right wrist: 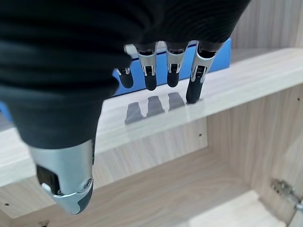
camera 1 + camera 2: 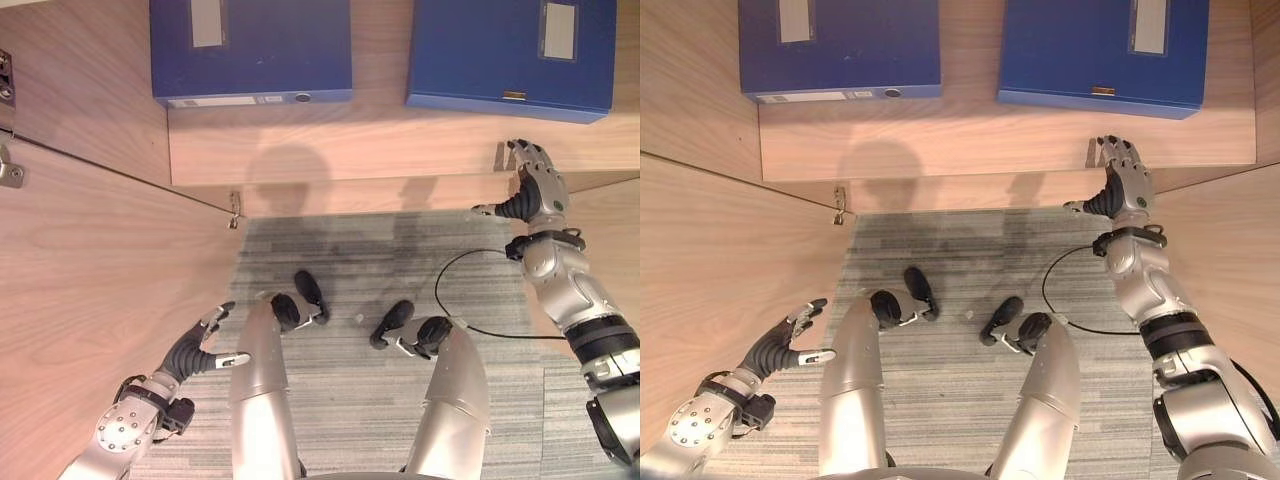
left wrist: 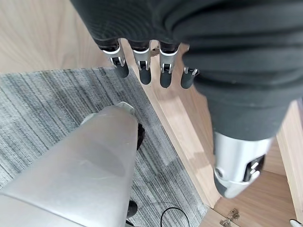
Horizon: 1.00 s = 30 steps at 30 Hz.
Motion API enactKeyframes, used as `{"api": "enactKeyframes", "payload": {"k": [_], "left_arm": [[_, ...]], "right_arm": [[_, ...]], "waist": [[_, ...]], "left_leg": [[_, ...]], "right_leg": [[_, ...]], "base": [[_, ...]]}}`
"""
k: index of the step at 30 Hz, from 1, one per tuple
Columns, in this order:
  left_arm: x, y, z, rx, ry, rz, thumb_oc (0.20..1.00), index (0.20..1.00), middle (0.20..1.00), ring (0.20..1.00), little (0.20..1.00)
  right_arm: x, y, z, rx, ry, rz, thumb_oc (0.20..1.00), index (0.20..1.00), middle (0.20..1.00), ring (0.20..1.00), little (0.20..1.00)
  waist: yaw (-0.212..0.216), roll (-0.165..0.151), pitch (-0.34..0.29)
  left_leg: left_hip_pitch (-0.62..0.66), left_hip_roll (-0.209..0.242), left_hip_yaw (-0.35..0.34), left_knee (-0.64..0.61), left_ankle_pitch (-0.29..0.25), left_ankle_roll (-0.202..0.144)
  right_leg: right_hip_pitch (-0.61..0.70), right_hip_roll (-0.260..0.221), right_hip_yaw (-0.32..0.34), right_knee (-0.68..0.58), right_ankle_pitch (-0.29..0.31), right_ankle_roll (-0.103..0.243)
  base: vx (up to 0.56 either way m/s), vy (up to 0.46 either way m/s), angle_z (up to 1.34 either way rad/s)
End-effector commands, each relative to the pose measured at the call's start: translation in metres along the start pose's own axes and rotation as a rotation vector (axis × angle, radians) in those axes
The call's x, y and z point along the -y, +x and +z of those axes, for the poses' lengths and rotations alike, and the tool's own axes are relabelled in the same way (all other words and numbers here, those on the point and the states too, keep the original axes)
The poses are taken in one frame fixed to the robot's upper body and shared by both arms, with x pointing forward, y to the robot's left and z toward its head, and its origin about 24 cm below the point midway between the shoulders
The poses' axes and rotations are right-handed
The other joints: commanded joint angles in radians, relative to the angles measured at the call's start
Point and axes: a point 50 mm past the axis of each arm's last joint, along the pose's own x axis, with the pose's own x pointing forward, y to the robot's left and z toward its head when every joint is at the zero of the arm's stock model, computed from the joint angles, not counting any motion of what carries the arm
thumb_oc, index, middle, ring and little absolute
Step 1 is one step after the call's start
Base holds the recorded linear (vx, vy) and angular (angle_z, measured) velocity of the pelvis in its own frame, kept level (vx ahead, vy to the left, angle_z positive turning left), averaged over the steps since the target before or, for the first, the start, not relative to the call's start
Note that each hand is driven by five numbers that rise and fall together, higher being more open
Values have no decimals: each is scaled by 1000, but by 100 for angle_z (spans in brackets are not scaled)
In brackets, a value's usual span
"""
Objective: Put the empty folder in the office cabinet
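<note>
A blue folder (image 2: 512, 55) lies flat on the cabinet shelf (image 2: 380, 140), just beyond the fingertips of my right hand (image 2: 535, 185). That hand holds nothing, its fingers straight and loose, the tips over the shelf, past its front edge. A second blue folder (image 2: 250, 48) lies well off to its left on the same shelf. My left hand (image 2: 200, 345) hangs low beside the open cabinet door (image 2: 90, 280), relaxed and empty, over grey carpet (image 2: 350, 260).

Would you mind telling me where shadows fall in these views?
Right wrist view: the right hand casts finger-shaped shadows on the shelf. Left eye view: soft dark patches lie on the shelf front and the grey carpet below it.
</note>
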Motion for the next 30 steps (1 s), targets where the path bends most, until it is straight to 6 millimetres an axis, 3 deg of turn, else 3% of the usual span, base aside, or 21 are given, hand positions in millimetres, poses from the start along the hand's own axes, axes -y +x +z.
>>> {"api": "enactKeyframes", "payload": {"k": [1,5,12,16,20,28,30], "left_arm": [[5,-2,7,51,13,-27,1000,1000,1000,1000,1000],[6,-3,5,43,7,-32,1000,1000,1000,1000,1000],[5,-4,-1,7,10,-46,1000,1000,1000,1000,1000],[4,-6,-6,-39,26,-82,1000,1000,1000,1000,1000],[1,-8,-9,-67,79,-107,1000,1000,1000,1000,1000],[-1,-9,-4,-71,161,-147,1000,1000,1000,1000,1000],[0,-7,-5,-78,165,-161,1000,1000,1000,1000,1000]], "right_arm": [[9,4,-4,8,-15,-6,1000,1000,1000,1000,1000],[11,7,-8,-4,-41,10,1000,1000,1000,1000,1000],[9,9,-37,-139,-71,102,1000,1000,1000,1000,1000],[8,16,-56,-257,-76,246,1000,1000,1000,1000,1000],[18,28,-54,-281,-62,277,1000,1000,1000,1000,1000],[20,39,-58,-410,101,288,1000,1000,1000,1000,1000],[11,38,-56,-468,282,293,1000,1000,1000,1000,1000]], "waist": [[15,13,-9],[22,14,-8],[38,15,-4],[61,12,-2],[66,13,5],[81,17,25],[82,20,35]], "left_leg": [[-77,49,-159,-11,70,-102],[-77,51,-156,-9,70,-104],[-82,48,-159,4,63,-102],[-86,52,-163,15,60,-108],[-87,54,-161,12,63,-107],[-82,60,-159,12,66,-111],[-82,59,-157,17,64,-110]], "right_leg": [[24,-49,22,-147,156,41],[27,-53,20,-144,154,42],[22,-58,22,-129,144,38],[22,-60,20,-119,142,39],[23,-59,17,-124,147,35],[28,-56,15,-126,147,35],[29,-56,15,-124,145,33]], "base": [[0,0,0],[0,0,0],[5,-9,2],[2,-4,1],[-5,-6,3],[-3,-4,0],[-3,-6,-2]]}}
